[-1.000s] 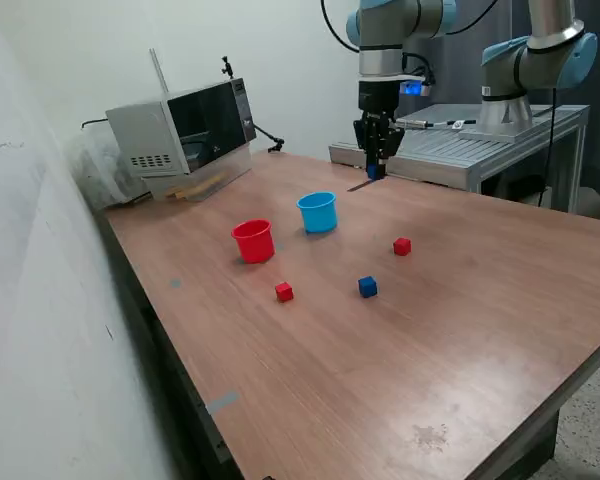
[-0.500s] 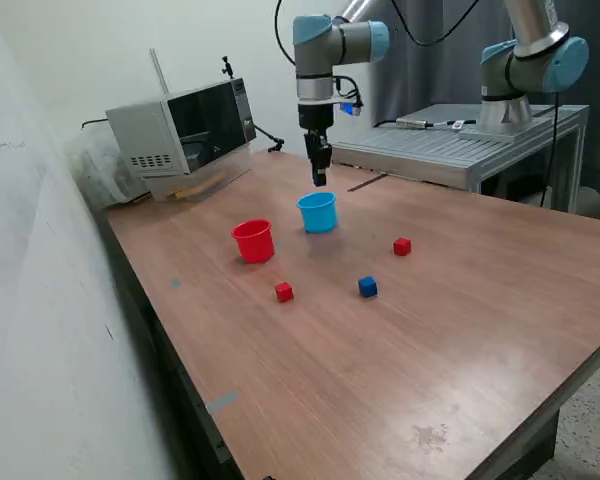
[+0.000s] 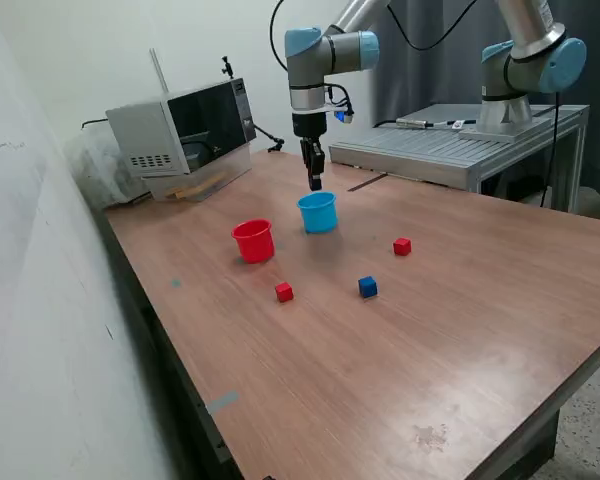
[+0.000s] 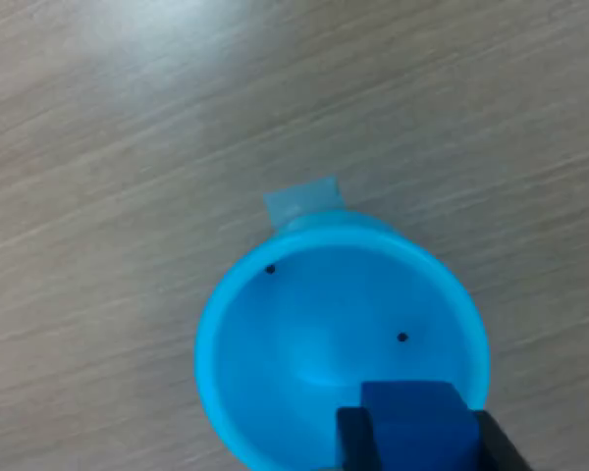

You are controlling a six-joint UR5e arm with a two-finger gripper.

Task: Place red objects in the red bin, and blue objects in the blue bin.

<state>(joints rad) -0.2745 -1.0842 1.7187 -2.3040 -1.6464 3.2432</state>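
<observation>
My gripper (image 3: 316,182) hangs just above the light blue bin (image 3: 318,212), shut on a dark blue cube (image 4: 412,420). In the wrist view that cube sits between the dark fingers (image 4: 351,440), over the open mouth of the blue bin (image 4: 216,339), whose inside holds nothing. The red bin (image 3: 253,241) stands to the exterior view's left of the blue one. On the table lie a red cube (image 3: 284,292), a second red cube (image 3: 402,246) and another blue cube (image 3: 367,287).
A grey microwave-like box (image 3: 185,135) stands at the back on the exterior view's left. A grey metal bench (image 3: 460,150) with the base of my arm (image 3: 525,70) is behind the table. A piece of pale tape (image 4: 302,201) lies by the blue bin.
The arm has swung from the table's back edge toward the exterior view's left, carrying the blue cube, and now hangs over the blue bin. Cubes and bins on the table have not moved.
</observation>
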